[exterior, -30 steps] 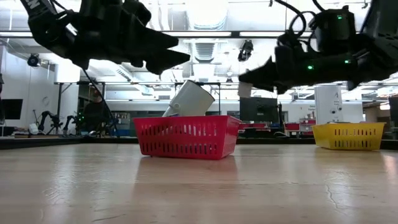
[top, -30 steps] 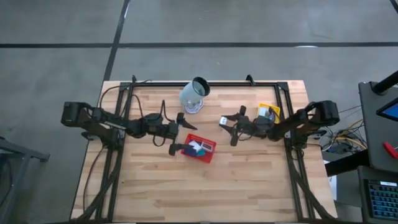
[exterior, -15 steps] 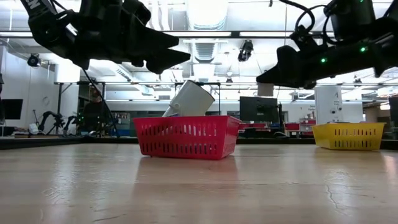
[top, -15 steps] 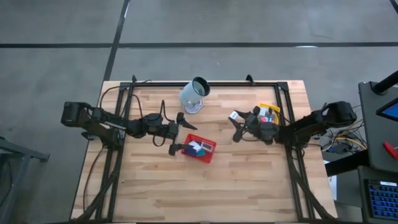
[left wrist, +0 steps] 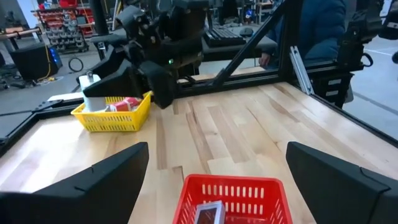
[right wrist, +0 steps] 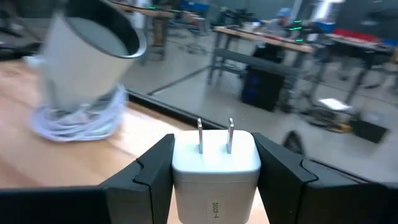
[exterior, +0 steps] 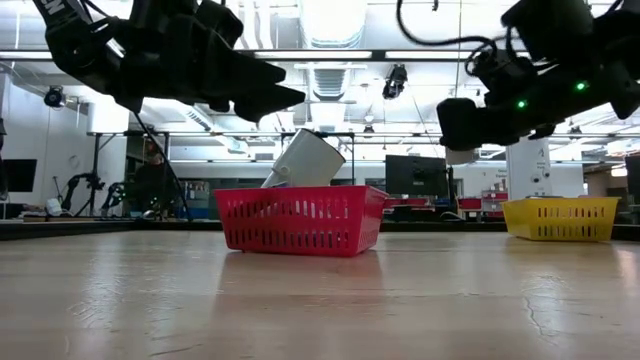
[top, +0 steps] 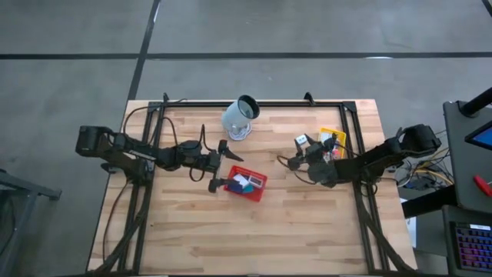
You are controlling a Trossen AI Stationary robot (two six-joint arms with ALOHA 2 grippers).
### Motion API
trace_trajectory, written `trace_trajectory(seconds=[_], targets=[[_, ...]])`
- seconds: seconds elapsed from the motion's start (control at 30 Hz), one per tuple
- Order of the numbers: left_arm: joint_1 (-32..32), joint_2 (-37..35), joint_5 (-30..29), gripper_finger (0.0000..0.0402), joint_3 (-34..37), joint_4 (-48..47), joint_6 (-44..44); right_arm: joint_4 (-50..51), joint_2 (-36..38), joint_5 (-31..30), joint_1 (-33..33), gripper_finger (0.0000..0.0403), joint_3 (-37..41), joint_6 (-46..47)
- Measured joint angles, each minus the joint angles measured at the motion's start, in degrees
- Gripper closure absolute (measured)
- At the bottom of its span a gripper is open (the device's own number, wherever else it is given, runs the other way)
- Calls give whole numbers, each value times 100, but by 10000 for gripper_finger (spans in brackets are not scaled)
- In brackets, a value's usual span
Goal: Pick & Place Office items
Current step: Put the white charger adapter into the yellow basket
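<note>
Above table [top: 307,215]: charger [right wrist: 214,162] between tool [right wrist: 214,171] fingers

- I'm seeing the worktop [top: 307,223] showing pale planked wood with a light sheen.
- The red tray [exterior: 300,220] is looking like glossy plastic mesh.
- The white charger [right wrist: 214,163] is showing smooth matt plastic with two shiny metal prongs.
</note>
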State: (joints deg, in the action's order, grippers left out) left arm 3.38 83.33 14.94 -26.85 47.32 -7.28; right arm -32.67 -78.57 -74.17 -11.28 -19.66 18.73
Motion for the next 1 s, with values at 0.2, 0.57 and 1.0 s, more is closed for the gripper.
trace_trajectory(seconds=[0.2, 0.57, 1.0], targets=[[0, 0, 6, 18, 0, -20, -4, 1691, 21, -647, 76, 233, -397, 1116], [2, 0, 34, 18, 136, -24, -47, 3977, 25, -429, 369, 233, -700, 3299], [2, 0, 74, 19, 186, -23, -19, 6641, 1157, 668, 679, 233, -794, 4818]])
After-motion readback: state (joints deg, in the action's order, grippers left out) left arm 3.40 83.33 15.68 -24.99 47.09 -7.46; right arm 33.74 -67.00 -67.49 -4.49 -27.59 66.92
